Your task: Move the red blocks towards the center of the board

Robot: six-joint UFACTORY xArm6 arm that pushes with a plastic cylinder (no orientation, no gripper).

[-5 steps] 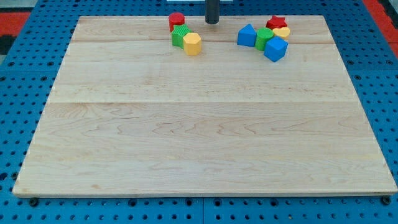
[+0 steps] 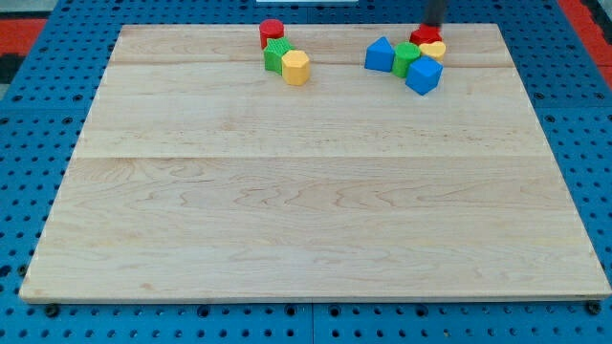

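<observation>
A red cylinder (image 2: 272, 31) stands at the view's top, left of middle, touching a green block (image 2: 277, 54) and near a yellow hexagonal block (image 2: 296, 67). A red star block (image 2: 425, 35) sits at the top right, behind a yellow block (image 2: 433, 49). My tip (image 2: 433, 26) is a blurred dark rod at the top edge, right behind the red star, about touching it.
A blue block (image 2: 381, 54), a green block (image 2: 405, 58) and a blue cube (image 2: 424, 75) cluster in front of the red star. The wooden board (image 2: 306, 191) lies on a blue pegboard; its top edge runs just behind the blocks.
My tip has moved right along the top edge, from between the two clusters to just behind the red star. The blocks have not visibly moved.
</observation>
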